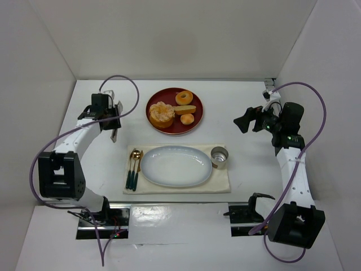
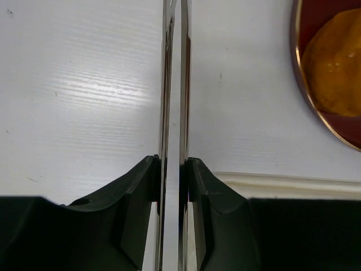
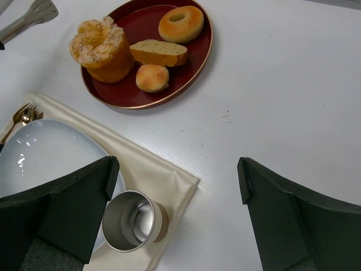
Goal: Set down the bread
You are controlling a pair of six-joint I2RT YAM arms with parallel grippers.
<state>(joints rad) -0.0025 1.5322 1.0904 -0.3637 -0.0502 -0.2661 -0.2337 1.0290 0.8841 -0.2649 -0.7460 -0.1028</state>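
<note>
The bread [image 1: 161,114], a golden bun with a pale sugary swirled top, sits on the left side of the red plate [image 1: 198,121]. It also shows in the right wrist view [image 3: 101,48], and its edge shows in the left wrist view [image 2: 335,68]. My left gripper [image 1: 110,116] is left of the red plate and shut on metal tongs [image 2: 174,84]; its jaws [image 2: 172,172] clamp the tongs' two arms together over bare table. My right gripper [image 1: 245,121] is open and empty to the right of the plate, seen wide apart in its wrist view [image 3: 176,169].
A ring doughnut [image 3: 180,23], a bread slice [image 3: 159,52] and a small round bun [image 3: 152,77] share the red plate. A pale oval plate [image 1: 176,166] lies on a cream placemat [image 1: 220,183], with a metal cup [image 1: 219,157] at its right and gold cutlery [image 1: 134,166] at its left.
</note>
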